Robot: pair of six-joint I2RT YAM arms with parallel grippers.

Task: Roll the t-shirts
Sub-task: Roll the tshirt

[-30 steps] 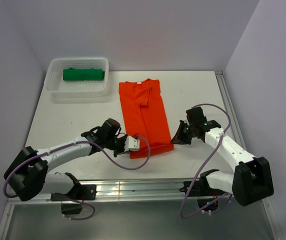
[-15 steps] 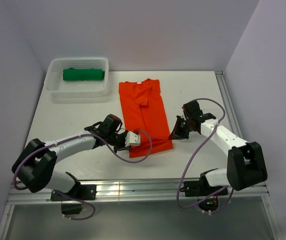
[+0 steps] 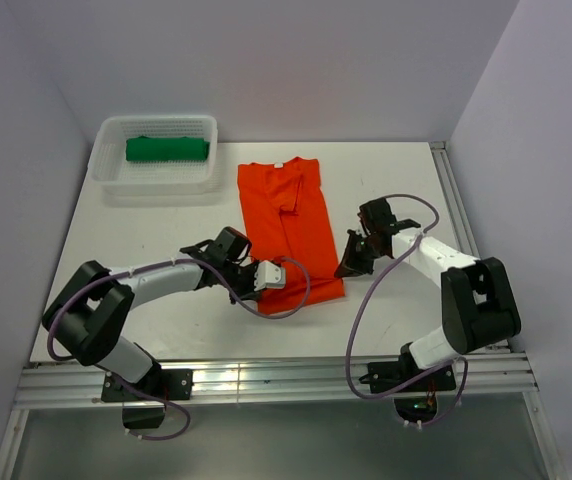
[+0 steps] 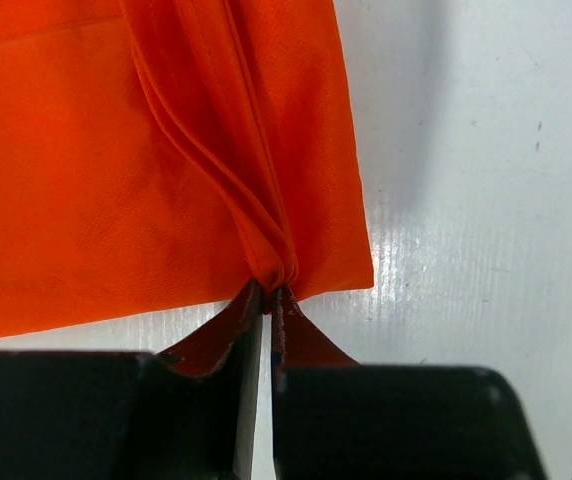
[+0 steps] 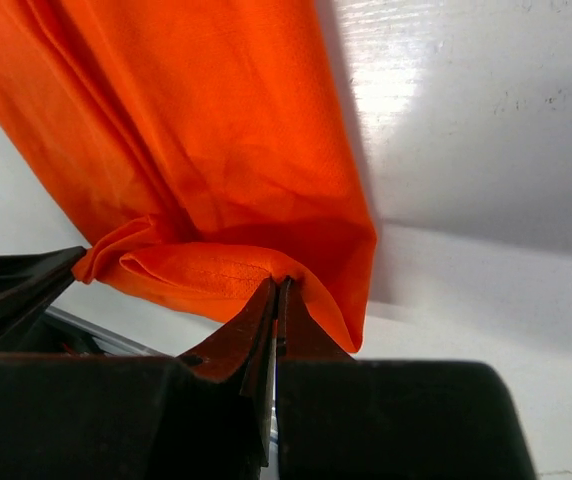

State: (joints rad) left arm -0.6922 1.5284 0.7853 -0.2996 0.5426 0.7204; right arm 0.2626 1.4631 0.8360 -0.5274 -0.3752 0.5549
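The orange-red t-shirt (image 3: 291,225) lies folded into a long strip on the white table, collar at the far end. My left gripper (image 3: 257,282) is shut on its near left hem; the left wrist view shows the cloth (image 4: 166,170) pinched into pleats at the tips (image 4: 269,290). My right gripper (image 3: 346,266) is shut on the near right hem; the right wrist view shows the hem (image 5: 216,200) curled up at the tips (image 5: 278,285). The dark green t-shirt (image 3: 167,149) lies rolled in the basket.
The white mesh basket (image 3: 156,180) stands at the far left of the table. A raised rail (image 3: 456,220) runs along the table's right edge. Purple cables loop beside both arms. Walls close the back and both sides.
Both grippers have lowered towards the table with the shirt's near hem; the strip's near end is about where it was. The right gripper has drawn in towards the shirt.
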